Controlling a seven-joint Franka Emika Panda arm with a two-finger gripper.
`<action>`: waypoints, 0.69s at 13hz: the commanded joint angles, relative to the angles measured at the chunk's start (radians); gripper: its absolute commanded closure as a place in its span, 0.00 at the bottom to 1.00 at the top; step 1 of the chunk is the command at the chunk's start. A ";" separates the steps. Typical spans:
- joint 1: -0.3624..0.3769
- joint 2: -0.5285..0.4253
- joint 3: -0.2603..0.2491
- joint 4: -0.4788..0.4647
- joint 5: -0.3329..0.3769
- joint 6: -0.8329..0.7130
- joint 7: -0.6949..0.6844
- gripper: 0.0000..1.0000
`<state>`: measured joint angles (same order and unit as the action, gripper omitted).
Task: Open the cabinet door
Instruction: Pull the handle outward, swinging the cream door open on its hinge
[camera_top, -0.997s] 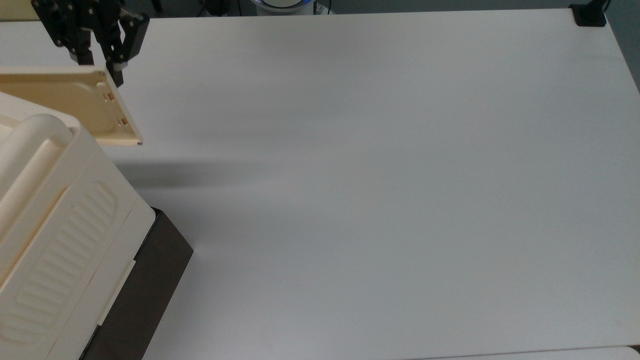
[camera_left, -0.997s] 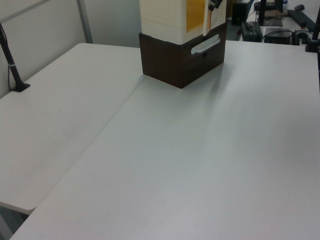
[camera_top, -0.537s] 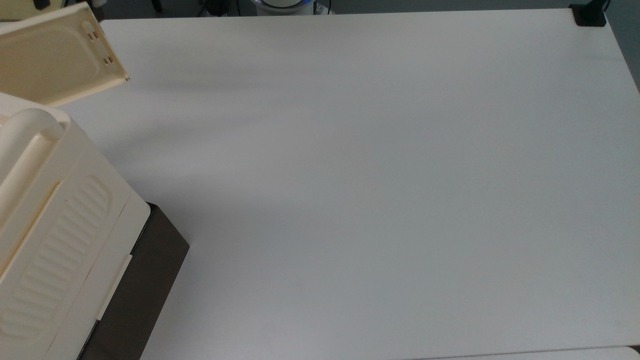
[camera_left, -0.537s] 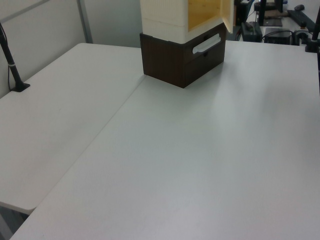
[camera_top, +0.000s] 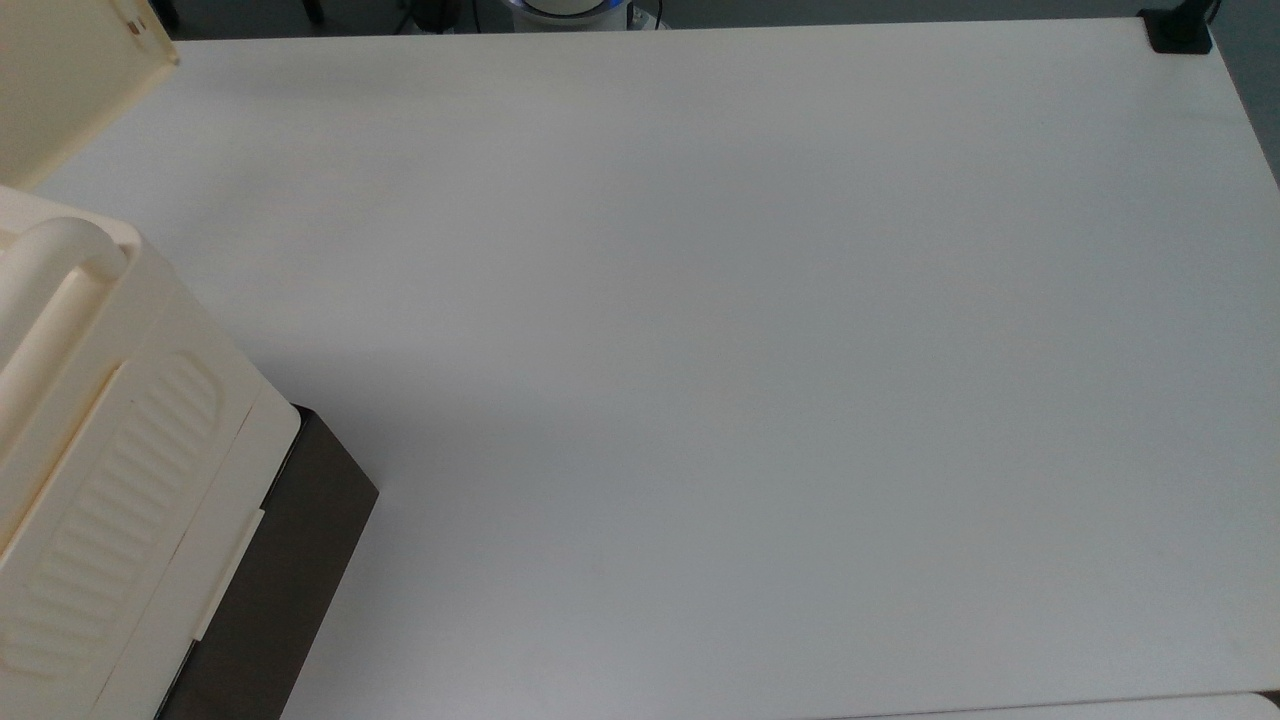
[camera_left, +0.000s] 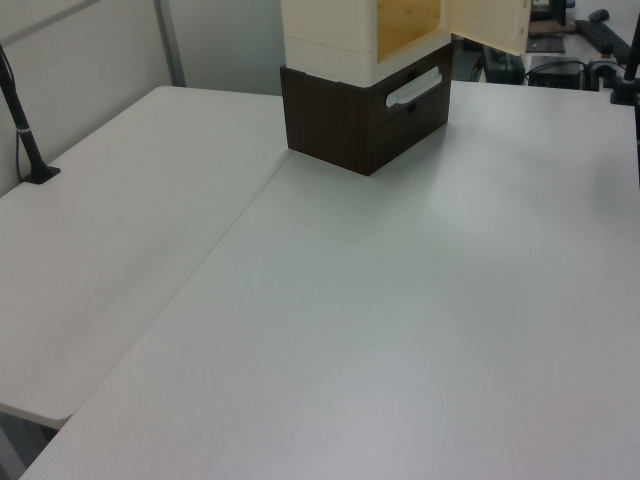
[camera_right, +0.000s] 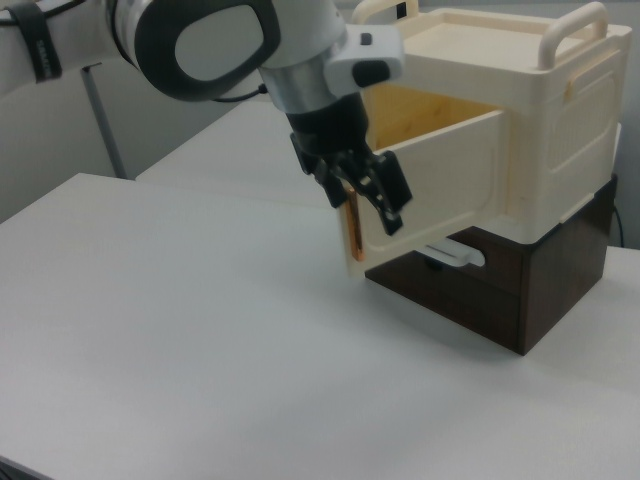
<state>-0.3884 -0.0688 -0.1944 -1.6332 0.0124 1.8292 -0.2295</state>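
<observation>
The cream cabinet (camera_right: 560, 130) stands on a dark brown base (camera_right: 545, 285) at the right view's right. Its cabinet door (camera_right: 440, 180) is swung wide open, showing a yellowish inside. My gripper (camera_right: 362, 200) sits at the door's free edge, wide open. In the top view the cabinet (camera_top: 110, 420) fills the top view's left, and a corner of the cabinet door (camera_top: 60, 80) shows at the upper left. The left view has the cabinet (camera_left: 335, 30) at the far end, with the cabinet door (camera_left: 490, 22) swung out to the left view's right.
The white table (camera_top: 750, 350) is broad and bare around the cabinet. A white bar handle (camera_left: 413, 88) sits on the brown base. A black clamp (camera_top: 1178, 30) holds the table's far corner, and a black post (camera_left: 25, 135) stands at the left view's left.
The door has swung steadily wider, moving up and left in the top view and rightward in the left view. My gripper went out of the top view with it.
</observation>
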 joint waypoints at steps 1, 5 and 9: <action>-0.017 -0.005 -0.072 0.004 -0.012 0.013 -0.086 0.00; -0.018 -0.051 -0.122 0.028 -0.014 -0.001 -0.119 0.00; 0.002 -0.104 -0.152 0.090 0.026 -0.065 -0.113 0.00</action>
<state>-0.4161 -0.1225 -0.3403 -1.5558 0.0144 1.8076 -0.3324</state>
